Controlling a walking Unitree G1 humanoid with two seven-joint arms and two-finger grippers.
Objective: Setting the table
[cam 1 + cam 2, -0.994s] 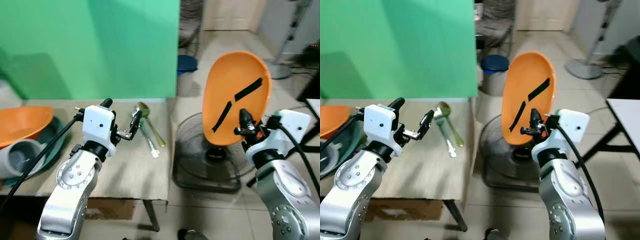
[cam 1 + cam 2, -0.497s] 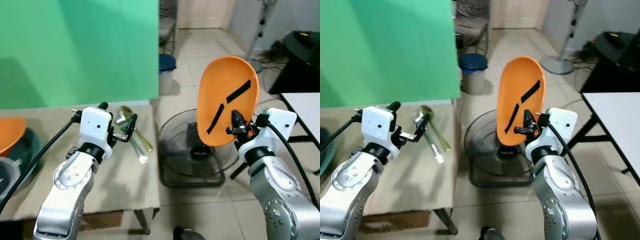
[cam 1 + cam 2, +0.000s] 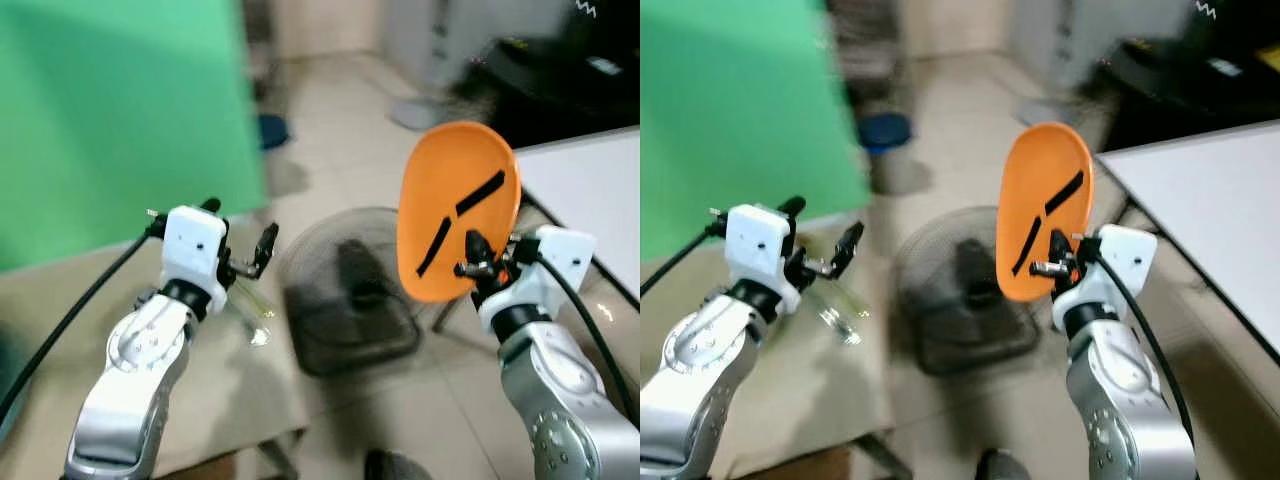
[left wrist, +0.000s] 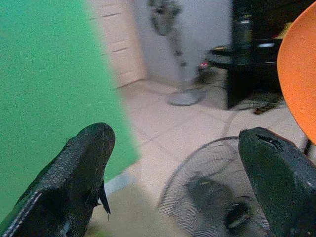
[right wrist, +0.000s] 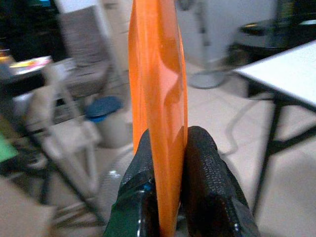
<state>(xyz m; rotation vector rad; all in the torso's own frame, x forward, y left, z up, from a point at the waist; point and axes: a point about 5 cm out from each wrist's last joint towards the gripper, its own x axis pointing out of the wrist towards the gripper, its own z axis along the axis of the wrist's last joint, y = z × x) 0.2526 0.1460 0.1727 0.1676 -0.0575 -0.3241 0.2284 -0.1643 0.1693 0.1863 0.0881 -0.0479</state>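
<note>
Right gripper [image 5: 165, 197] clamps the lower rim of an orange plate [image 3: 458, 210], holding it upright on edge, raised in front of the robot on its right side. Left gripper [image 4: 173, 177] is raised, fingers spread apart, nothing between them. Under the left arm, a brown table [image 3: 40, 330] with blurred cutlery [image 3: 255, 315] on it. Beyond, a floor fan [image 3: 345, 300] lying on tiles, a green backdrop [image 3: 110, 110] to the left, a white table [image 3: 1210, 200] at right.

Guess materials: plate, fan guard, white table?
Plate: likely plastic or melamine, glossy orange; thin rim with soft highlights in the right wrist view, clamped by the right gripper. Fan guard: seemingly dark metal wire, though blurred. White table: smooth matte top, perhaps laminate, on dark legs.
</note>
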